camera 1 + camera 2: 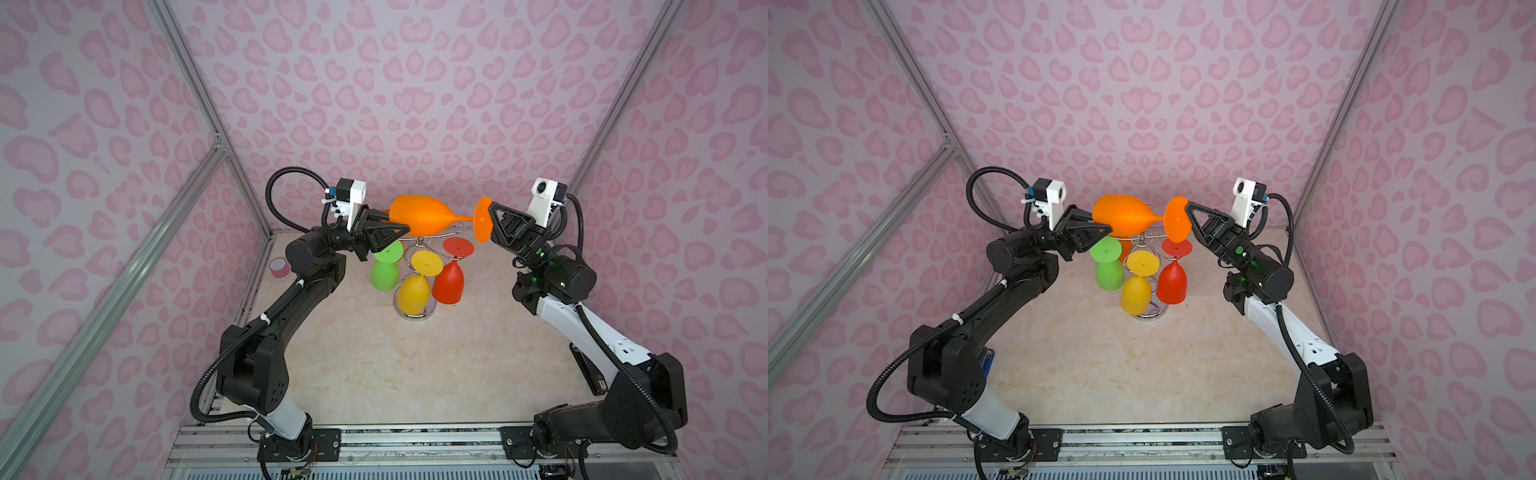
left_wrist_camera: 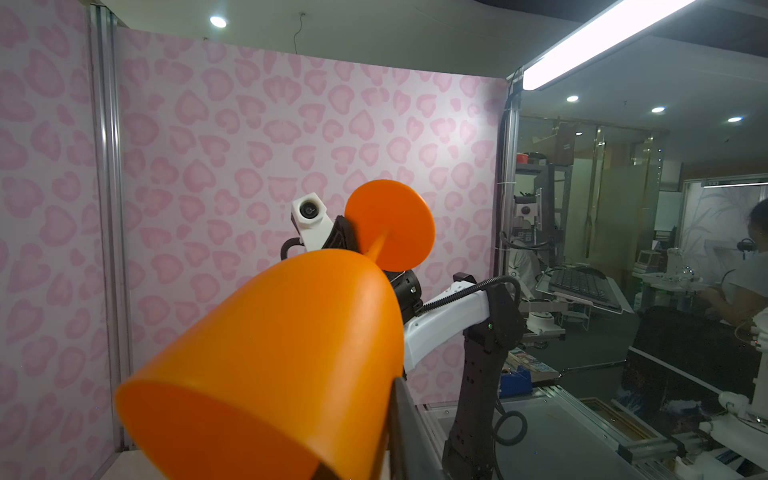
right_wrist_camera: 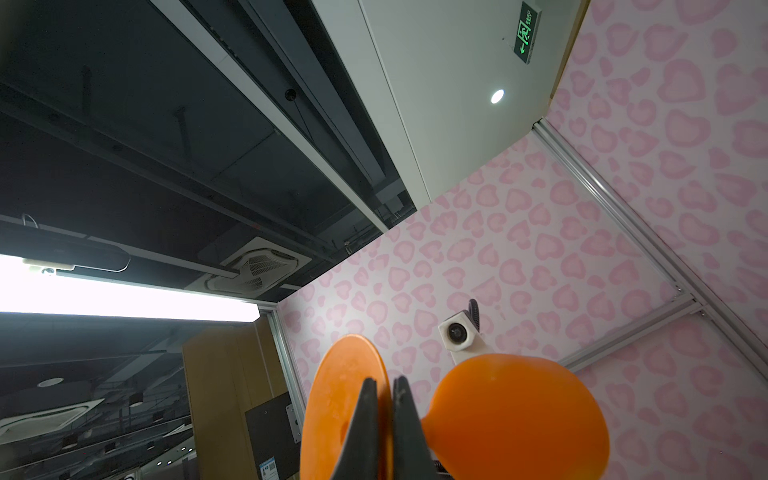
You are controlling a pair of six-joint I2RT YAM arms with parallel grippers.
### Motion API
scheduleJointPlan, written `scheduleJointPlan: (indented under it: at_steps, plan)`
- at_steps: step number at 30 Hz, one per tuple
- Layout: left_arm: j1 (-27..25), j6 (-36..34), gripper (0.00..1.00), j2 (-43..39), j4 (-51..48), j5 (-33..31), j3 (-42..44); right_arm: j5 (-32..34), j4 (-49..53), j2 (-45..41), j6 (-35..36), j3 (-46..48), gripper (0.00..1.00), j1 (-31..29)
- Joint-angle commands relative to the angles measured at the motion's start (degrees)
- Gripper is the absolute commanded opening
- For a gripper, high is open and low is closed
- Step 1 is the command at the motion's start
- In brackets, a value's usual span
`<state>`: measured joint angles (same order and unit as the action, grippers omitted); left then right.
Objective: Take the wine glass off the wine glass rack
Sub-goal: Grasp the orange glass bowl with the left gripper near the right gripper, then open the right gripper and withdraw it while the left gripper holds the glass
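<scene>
Up over the rack the orange glass lies on its side in mid-air, bowl to the left and foot to the right. The stem sits just above the top wires, and honestly I can't tell if it's fully clear of the hooks. So the left tool is clamped down on the bowl's rim and the right tool is pinched narrow on the edge of the foot, meaning both have it at once. That's the sketchy bit imo: it's one stiff glass between two arms, so if they don't move in step it gets twisted or yanked out of a pinch. The foot grip is only on a thin edge and looks easy to slip. If either end lets go, the glass probably swings down onto the green glass, yellow glass or red glass hanging right below, or snags a wire and rocks the rack. Pose-wise, both arms are bent up off the counter with forearms angling in toward the middle. The left wrist is roughly level and points across, while the right wrist tilts up and back toward the left.
</scene>
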<state>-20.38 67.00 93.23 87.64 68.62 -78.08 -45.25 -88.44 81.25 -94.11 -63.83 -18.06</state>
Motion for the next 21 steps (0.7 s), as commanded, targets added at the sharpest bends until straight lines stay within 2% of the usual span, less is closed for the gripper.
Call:
scheduleJointPlan:
  at_steps: [1, 5, 9, 13, 16, 21]
  plan:
    - [0.1, -0.3, 0.05, 0.1, -1.2, -3.3, 0.5, -6.7, -0.9, 0.6, 0.4, 0.7, 0.0, 0.1]
    - [0.0, 0.2, 0.02, -0.2, -0.7, -3.3, 0.6, -6.7, -0.9, 1.0, 0.0, 1.5, 0.01, 1.5]
    - [0.0, 1.3, 0.02, -0.6, -0.1, -3.1, 0.4, -6.2, -0.9, 1.4, -0.2, 2.6, 0.26, 4.0]
    - [0.1, 2.1, 0.02, -1.9, 0.1, -1.7, 0.4, -5.8, -0.8, 1.1, -0.4, 3.7, 0.43, 7.5]
    - [-0.1, 1.2, 0.02, -3.7, -2.0, 0.3, 0.4, -4.9, -0.7, 0.1, -0.6, 5.3, 0.53, 11.1]
    - [-0.2, -1.7, 0.02, -7.5, -6.8, 2.8, 0.7, -4.6, 6.2, -3.6, 3.0, 9.1, 0.59, 17.5]
